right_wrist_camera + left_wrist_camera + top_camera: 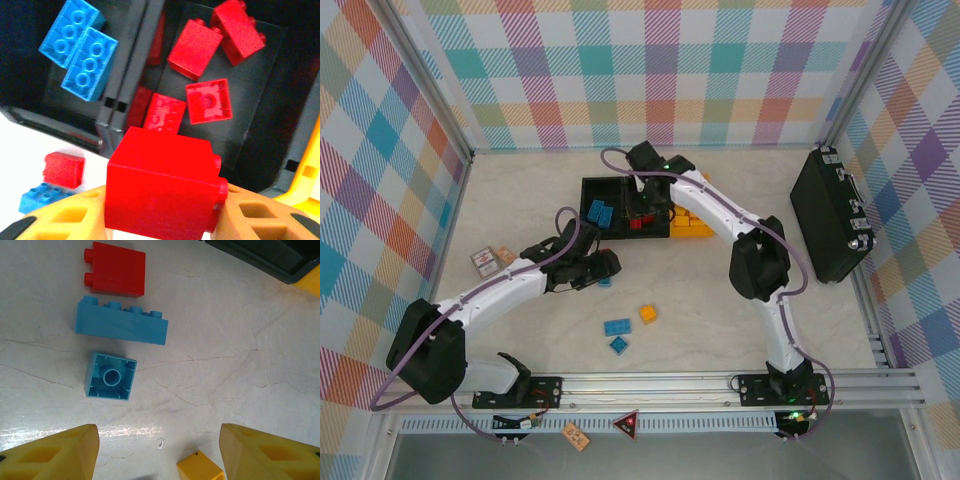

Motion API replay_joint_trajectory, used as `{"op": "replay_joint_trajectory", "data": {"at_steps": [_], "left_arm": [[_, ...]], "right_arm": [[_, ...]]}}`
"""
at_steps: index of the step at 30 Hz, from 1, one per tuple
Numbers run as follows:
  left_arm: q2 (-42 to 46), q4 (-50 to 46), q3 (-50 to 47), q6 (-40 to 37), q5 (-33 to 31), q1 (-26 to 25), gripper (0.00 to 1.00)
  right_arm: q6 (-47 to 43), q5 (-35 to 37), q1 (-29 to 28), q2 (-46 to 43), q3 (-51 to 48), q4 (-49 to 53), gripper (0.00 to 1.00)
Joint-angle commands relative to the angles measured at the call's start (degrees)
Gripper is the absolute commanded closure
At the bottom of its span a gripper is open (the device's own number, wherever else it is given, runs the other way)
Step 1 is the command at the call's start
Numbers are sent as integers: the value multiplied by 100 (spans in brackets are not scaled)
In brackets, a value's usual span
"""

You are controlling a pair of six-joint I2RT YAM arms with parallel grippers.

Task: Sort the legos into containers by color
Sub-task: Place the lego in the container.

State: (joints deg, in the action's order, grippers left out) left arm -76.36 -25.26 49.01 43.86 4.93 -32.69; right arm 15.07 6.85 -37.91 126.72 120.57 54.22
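Legos (pixel 617 327) are partly sorted: our right gripper (pixel 162 222) clamps a red brick (pixel 160 185) over the bin (pixel 265 100) of reds, and blue bricks (pixel 120 326) wait beyond the parted jaws of our left gripper (pixel 160 455).

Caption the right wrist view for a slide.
Right claw grips a red brick at the black bin holding more red legos.

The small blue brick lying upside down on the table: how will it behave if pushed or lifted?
Probably stiff and light: the small blue brick looks like hollow moulded plastic, its open underside facing up. On the glossy table a push would likely slide it rather than tip it, since it lies low and flat.
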Motion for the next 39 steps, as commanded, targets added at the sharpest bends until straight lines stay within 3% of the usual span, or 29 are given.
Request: {"op": "replay_joint_trajectory", "data": {"at_steps": [1,19,28,39], "left_arm": [[-9,12,83,-92,32,78,35],[-152,71,44,-109,123,92,36],[-179,24,25,-115,78,94,35],[-650,-207,418,-206,-42,87,35]], "right_arm": [[-158,344,54,123,246,417,54],[-156,791,55,480,105,318,50],[-102,857,47,487,171,304,39],[114,276,47,-754,-744,-461,39]]}}
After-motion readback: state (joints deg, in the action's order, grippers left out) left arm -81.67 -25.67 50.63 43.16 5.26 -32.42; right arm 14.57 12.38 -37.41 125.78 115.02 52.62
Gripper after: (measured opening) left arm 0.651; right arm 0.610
